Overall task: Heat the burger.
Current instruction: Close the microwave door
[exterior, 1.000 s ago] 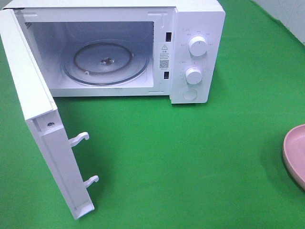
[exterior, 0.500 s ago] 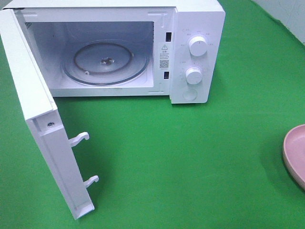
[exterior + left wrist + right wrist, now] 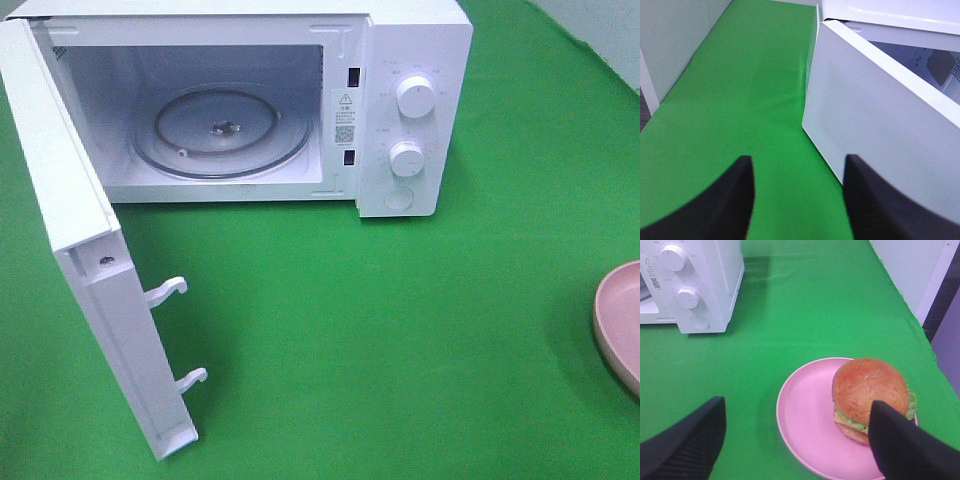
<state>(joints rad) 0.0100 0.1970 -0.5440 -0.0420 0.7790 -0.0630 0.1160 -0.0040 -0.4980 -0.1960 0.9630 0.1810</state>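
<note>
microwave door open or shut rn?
Open. The microwave door is swung out wide to the left, its latch hooks exposed, and the glass turntable inside shows with nothing on it.

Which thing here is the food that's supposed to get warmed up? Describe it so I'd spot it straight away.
Start at the white microwave on the green cloth; to the side of its knob panel lies a round pink plate. The burger sits on that plate, toward one edge. It is the only food in sight: a glossy brown bun over green lettuce and yellow cheese.
</note>
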